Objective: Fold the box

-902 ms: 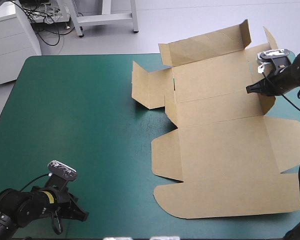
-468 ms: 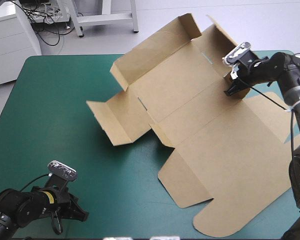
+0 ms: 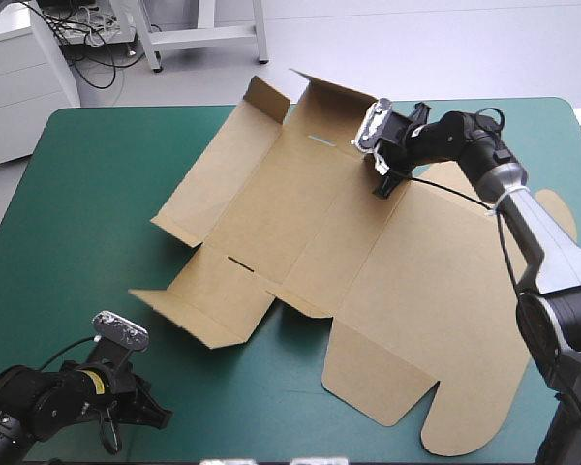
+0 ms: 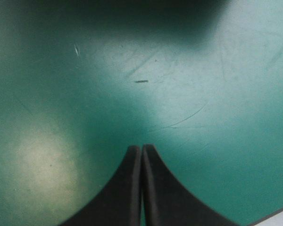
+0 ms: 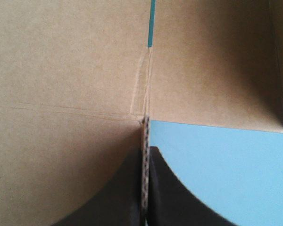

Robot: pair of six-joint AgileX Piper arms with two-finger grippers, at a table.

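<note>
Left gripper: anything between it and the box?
Nothing: in the high view only bare teal-green cover lies between the left gripper and the nearest flap of the box. The left wrist view shows just cover ahead of it.

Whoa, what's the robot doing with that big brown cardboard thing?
The right gripper is shut on one edge of the box, a big cut sheet of brown board held askew and partly up off the teal-green cover, a few flaps tilted up. The left gripper is shut, holding nothing, low over bare cover at the near left corner. Nothing is tucked yet.
</note>
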